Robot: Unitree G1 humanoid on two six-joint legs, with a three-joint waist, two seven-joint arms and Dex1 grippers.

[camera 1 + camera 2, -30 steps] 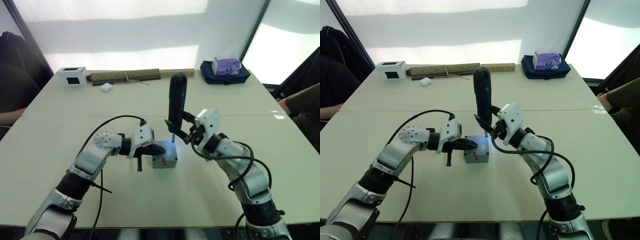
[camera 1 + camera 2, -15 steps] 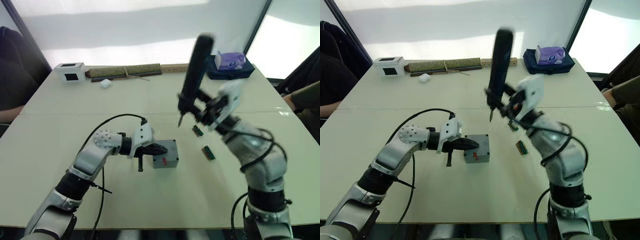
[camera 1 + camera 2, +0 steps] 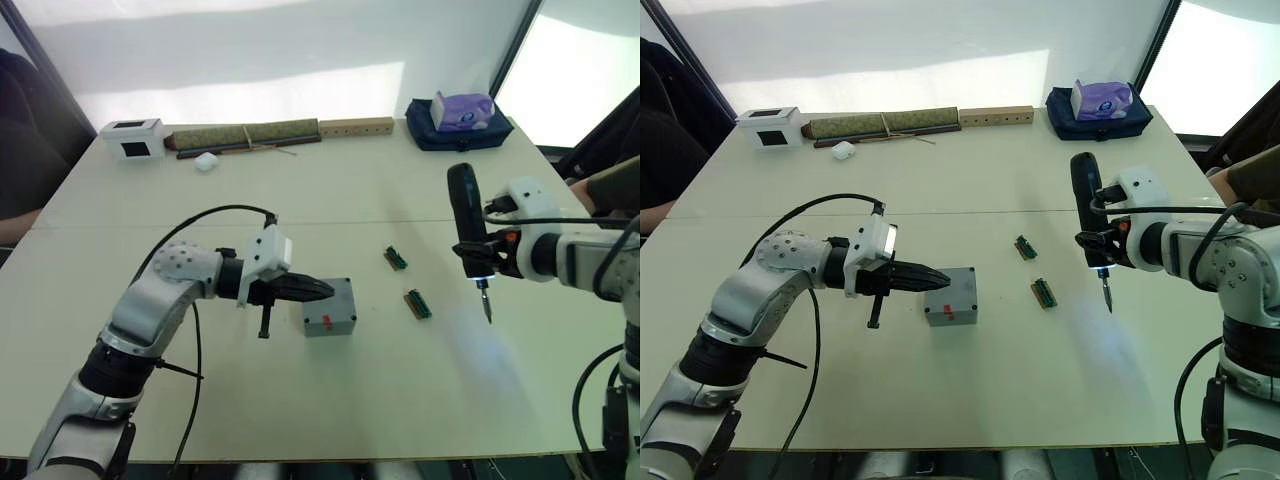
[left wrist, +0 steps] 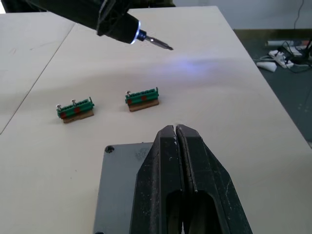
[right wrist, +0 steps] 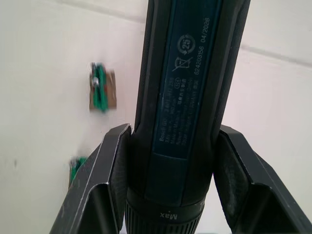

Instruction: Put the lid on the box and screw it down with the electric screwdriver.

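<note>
My left gripper [image 3: 322,291], fingers pressed together and holding nothing, hovers beside and above the one grey box [image 3: 330,310]. My right gripper [image 3: 497,256] clamps the single electric screwdriver [image 3: 468,234], upright, bit down, well right of the box. Two green connector blocks [image 3: 417,304] lie between.

The small grey box [image 3: 330,307] with its lid [image 4: 119,185] on top is sitting near the middle of the frame, red mark facing front. The dark electric screwdriver [image 3: 468,232] is standing upright at the right, tip glowing, pointing down.
</note>
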